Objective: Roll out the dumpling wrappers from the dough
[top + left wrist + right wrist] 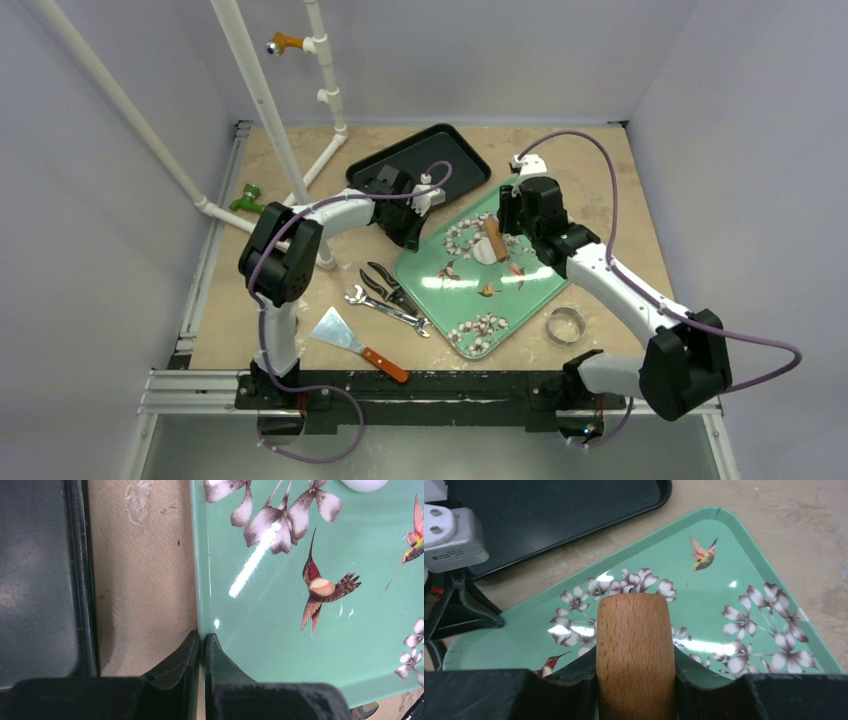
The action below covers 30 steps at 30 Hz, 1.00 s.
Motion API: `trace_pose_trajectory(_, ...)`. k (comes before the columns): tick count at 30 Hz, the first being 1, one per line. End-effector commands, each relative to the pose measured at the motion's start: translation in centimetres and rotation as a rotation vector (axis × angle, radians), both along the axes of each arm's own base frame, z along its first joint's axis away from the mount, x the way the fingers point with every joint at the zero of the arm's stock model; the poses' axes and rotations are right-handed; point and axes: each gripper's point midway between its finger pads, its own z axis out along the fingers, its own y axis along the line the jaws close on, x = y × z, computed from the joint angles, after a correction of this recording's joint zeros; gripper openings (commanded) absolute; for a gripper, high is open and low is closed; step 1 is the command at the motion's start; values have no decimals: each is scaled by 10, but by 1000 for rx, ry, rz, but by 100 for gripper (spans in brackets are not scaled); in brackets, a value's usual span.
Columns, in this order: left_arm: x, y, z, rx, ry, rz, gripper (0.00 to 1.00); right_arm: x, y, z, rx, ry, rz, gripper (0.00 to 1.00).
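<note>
Closest to me is the metal rail (200, 388) at the table's near edge, where both arm bases are bolted. From above, a green tray (520, 290) printed with flowers and hummingbirds sits skewed in the middle of the table, and a black tray (420, 155) lies just behind it. The left gripper (412, 232) reaches down to the green tray's left rim. The right gripper (503, 228) holds a wooden rolling pin (495, 240) over the tray. The pin's lower end is at the dumpling wrapper (483, 253), a small white piece of dough on the tray's far half. Pliers (385, 285), a wrench (385, 310) and a scraper (355, 342) lie left of the tray, and a metal ring (565, 325) sits near its right corner.

In the left wrist view, the left gripper (202, 645) is pinched tight on the green tray's (260, 680) thin rim. Bare tabletop (145, 580) and the black tray (35, 580) are to one side. Only the dumpling wrapper's (364, 484) rounded edge shows, at the top of the picture.

In the right wrist view, the right gripper (635, 664) is part-way closed with both fingers against the rolling pin (634, 630). The pin hides the dough. The green tray (724, 545) and black tray (549, 510) lie beyond.
</note>
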Motion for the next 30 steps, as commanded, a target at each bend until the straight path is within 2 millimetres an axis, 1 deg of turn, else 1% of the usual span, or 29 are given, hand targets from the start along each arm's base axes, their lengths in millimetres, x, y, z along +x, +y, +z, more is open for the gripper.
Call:
trace_pose_trajectory(1, -9, 5, -4, 11, 28, -18, 0, 18, 28, 18, 77, -56, 90, 0)
trace_pose_trajectory(4, -9, 5, -4, 12, 27, -18, 0, 23, 33, 6, 99, -35, 85, 0)
trace_pose_trajectory(6, -9, 5, -4, 10, 26, -17, 0, 26, 26, -3, 75, -28, 46, 0)
trace_pose_trajectory(9, -9, 5, -4, 9, 24, -19, 0, 27, 9, -17, 0, -8, -19, 0)
trace_pose_trajectory(11, -8, 5, -4, 7, 25, -17, 0, 25, -12, -25, -72, 2, -105, 0)
trace_pose_trajectory(13, -9, 5, -3, 6, 24, -20, 0, 20, -31, -27, -132, 10, -183, 0)
trace_pose_trajectory(17, -8, 5, -3, 3, 25, -18, 0, 13, -50, -24, -185, -7, -227, 0)
trace_pose_trajectory(21, -8, 5, -3, 2, 27, -18, 0, 7, -73, -37, -249, 23, -296, 0)
trace_pose_trajectory(22, -8, 5, -3, 2, 27, -18, 0, 7, -77, -38, -260, 29, -308, 0)
trace_pose_trajectory(24, -8, 5, -3, 2, 28, -17, 0, 10, -75, -30, -252, 18, -297, 0)
trace_pose_trajectory(26, -8, 5, -4, 2, 28, -17, 0, 14, -68, -10, -217, -22, -272, 0)
trace_pose_trajectory(28, -8, 5, -4, 3, 27, -18, 0, 19, -52, 11, -182, -63, -215, 0)
trace_pose_trajectory(29, -8, 5, -3, 2, 26, -19, 0, 19, -40, 19, -174, -77, -181, 0)
trace_pose_trajectory(30, -8, 5, -4, 3, 27, -18, 0, 17, -23, 23, -171, -89, -132, 0)
